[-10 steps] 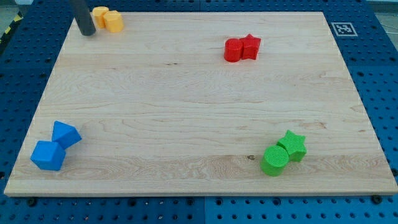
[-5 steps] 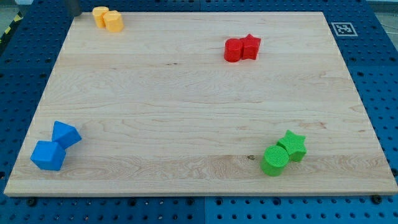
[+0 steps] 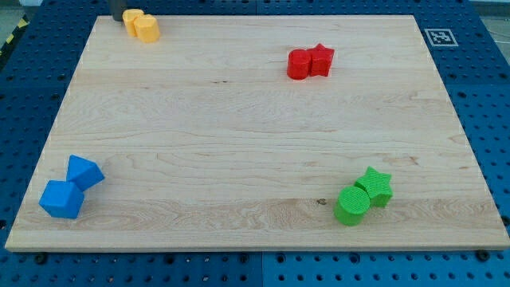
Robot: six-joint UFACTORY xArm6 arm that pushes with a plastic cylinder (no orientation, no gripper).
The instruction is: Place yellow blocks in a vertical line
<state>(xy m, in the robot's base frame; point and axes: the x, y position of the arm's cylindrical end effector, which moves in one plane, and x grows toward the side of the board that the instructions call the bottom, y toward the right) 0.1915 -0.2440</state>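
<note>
Currently my tip (image 3: 116, 18) sits at the bench (image 3: 239, 135) top-left edge, touching or just left of the two yellow blocks (image 3: 141, 24), which touch each other diagonally. No gripper here, just the rod. Best approach: short nudges on the upper-left block only, rightward, until it stacks directly above the other.

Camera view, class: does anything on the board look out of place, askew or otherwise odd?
Nothing is damaged or spilled. The blocks sit in four touching same-colour pairs. The one oddity: the two yellow blocks sit right at the board's top edge in the view's top left, lying side by side on a slant rather than in a vertical line. My tip sits just left of them.
</note>
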